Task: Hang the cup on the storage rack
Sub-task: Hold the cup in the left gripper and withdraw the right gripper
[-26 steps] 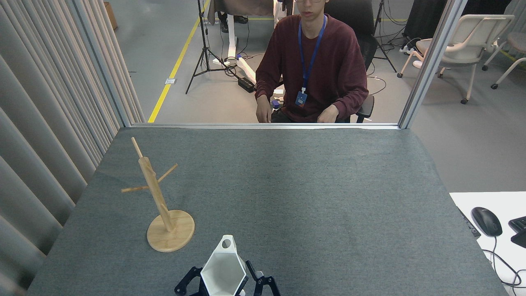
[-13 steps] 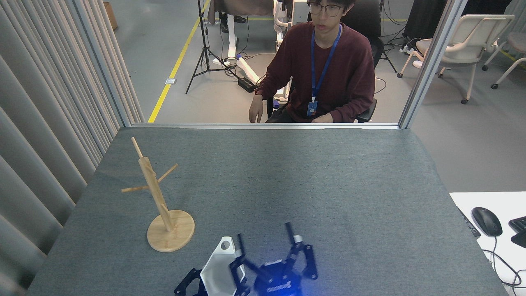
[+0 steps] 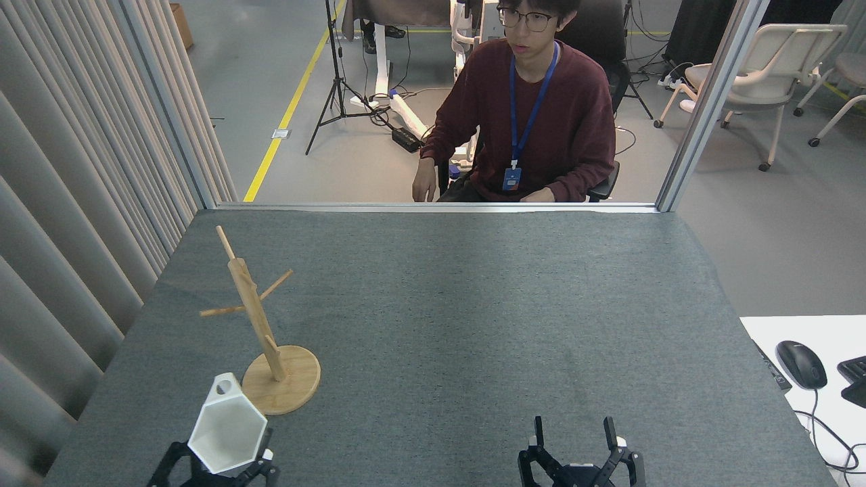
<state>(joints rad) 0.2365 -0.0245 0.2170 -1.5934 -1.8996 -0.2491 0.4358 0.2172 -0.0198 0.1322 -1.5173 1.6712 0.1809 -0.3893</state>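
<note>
The cup (image 3: 228, 428) was held clamped in the left gripper (image 3: 216, 467) at the tabletop's (image 3: 473, 304) near-left corner, beside the storage rack (image 3: 260, 331) base. The right gripper (image 3: 575, 433) was seen at the near edge — fingers apart, nothing held. No writing could be read.

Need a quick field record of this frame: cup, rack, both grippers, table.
cup: white faceted cup, hexagonal rim, upright, held above the table near the rack base
rack: light wooden mug tree, pegs bare
left gripper: shut on cup
right gripper: open, empty
table: grey felt-covered top
bystander: person in maroon sweater seated beyond the far edge
</note>
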